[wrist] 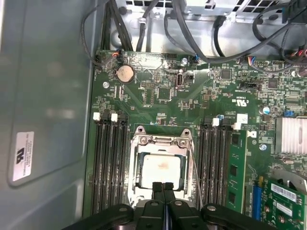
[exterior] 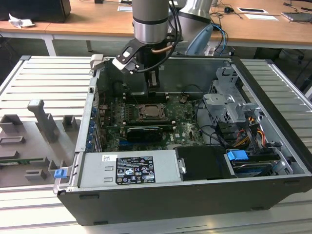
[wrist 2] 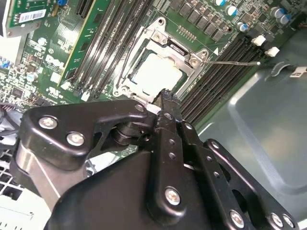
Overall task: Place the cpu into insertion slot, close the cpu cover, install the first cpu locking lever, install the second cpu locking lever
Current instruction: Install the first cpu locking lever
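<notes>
The cpu (wrist: 160,167) is a pale silver square lying in the insertion slot (wrist: 132,178) on the green board; it also shows in the second wrist view as cpu (wrist 2: 156,72) and in the exterior view as cpu (exterior: 148,113). The cpu cover (wrist: 163,141), a silvery frame, lies down around the chip's edges. A thin locking lever (wrist 2: 235,62) runs from a socket corner out over the black memory slots. My gripper (wrist: 163,188) hangs just above the socket's edge, shut, with nothing between its fingers; it is also in the exterior view as gripper (exterior: 152,87).
The open computer case (exterior: 273,92) walls in the board. Black memory slots (wrist: 108,163) flank the socket on both sides. Cables (wrist: 192,28) and a drive cage (exterior: 226,105) crowd one end. A power supply (exterior: 131,168) lies at the front. A grey fixture (exterior: 41,119) stands outside.
</notes>
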`<state>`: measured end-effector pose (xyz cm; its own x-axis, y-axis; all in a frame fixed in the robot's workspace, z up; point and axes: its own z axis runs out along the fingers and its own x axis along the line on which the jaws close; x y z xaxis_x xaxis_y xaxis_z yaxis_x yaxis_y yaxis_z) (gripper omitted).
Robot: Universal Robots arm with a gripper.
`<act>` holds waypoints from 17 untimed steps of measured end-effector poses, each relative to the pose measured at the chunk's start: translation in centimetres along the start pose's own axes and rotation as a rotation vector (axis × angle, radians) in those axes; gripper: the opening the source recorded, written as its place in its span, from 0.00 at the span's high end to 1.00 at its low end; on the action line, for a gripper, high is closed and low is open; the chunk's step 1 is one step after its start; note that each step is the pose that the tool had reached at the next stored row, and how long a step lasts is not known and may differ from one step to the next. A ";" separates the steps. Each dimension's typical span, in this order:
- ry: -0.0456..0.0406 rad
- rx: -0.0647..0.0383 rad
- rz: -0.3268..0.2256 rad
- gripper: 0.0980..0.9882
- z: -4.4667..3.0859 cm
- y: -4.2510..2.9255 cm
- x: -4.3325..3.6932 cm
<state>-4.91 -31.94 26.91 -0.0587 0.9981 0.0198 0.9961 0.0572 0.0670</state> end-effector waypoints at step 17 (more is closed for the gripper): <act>0.0064 0.002 -0.097 0.99 -1.02 0.00 0.03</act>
<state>-4.98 -31.94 27.93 -0.1551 0.9877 0.0198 0.9859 0.1535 0.0670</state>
